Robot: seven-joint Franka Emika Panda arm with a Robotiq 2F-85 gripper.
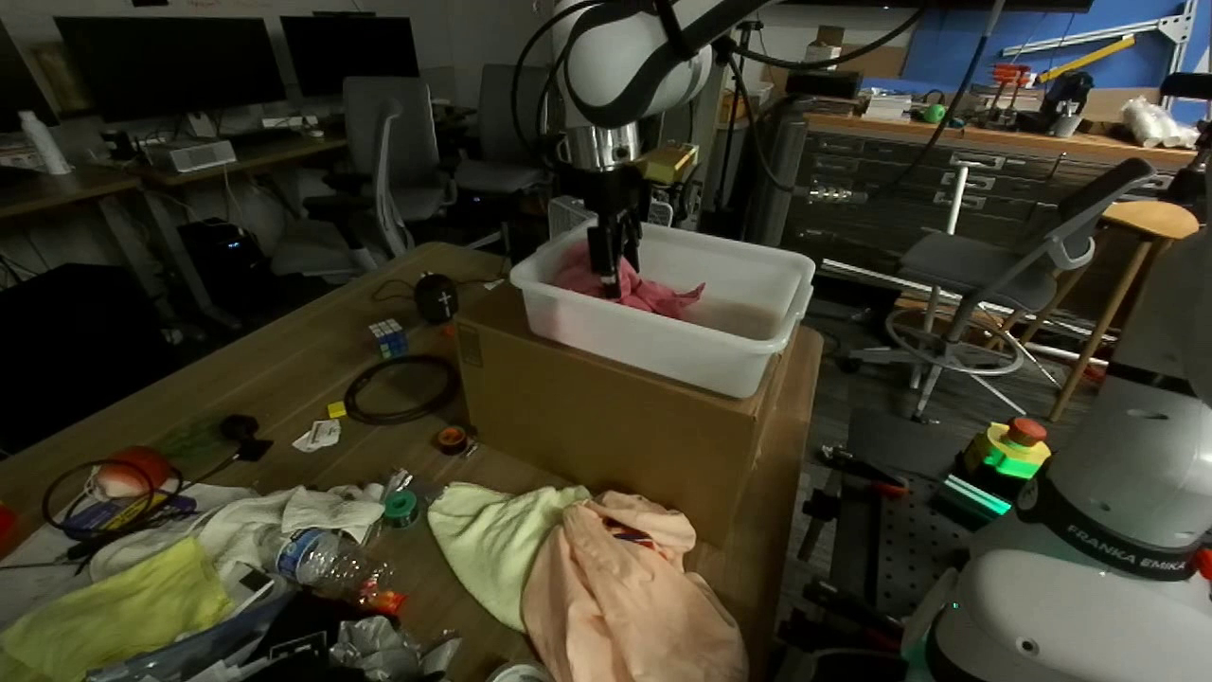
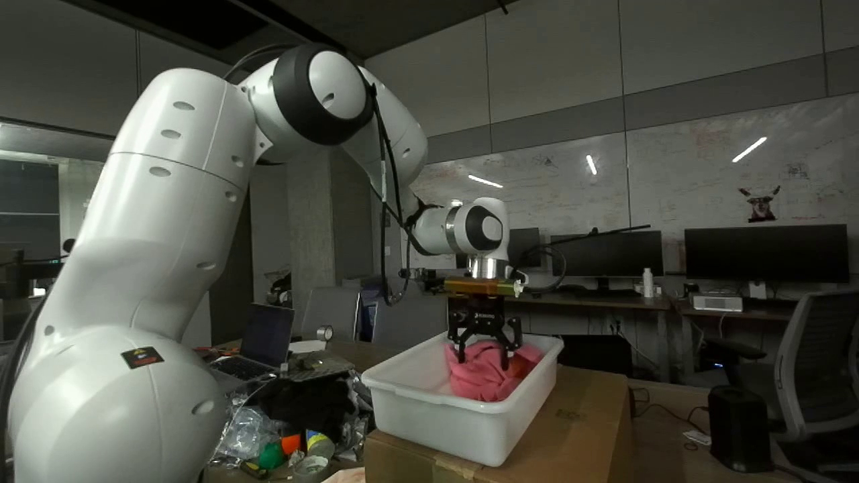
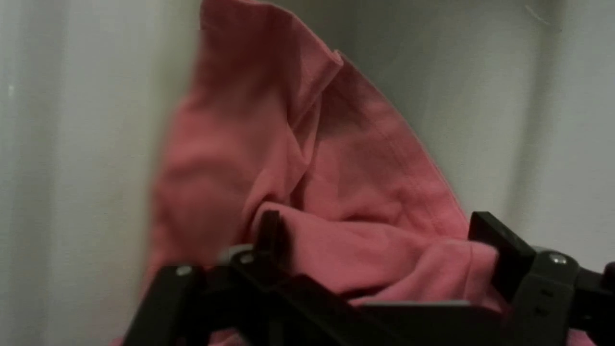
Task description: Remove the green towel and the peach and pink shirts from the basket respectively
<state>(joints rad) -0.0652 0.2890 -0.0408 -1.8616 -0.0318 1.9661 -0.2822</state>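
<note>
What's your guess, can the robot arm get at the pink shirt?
Likely yes: its spread fingers straddle a fold of the pink shirt, and the white bin is open on top.

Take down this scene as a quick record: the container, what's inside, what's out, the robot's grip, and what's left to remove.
Container: white basket on a cardboard box
Inside: pink shirt, crumpled
Out: green towel and peach shirt, touching each other on the table
Robot: gripper open, reaching into the basket, fingers spread with pink fabric between them
Left to remove: pink shirt
</note>
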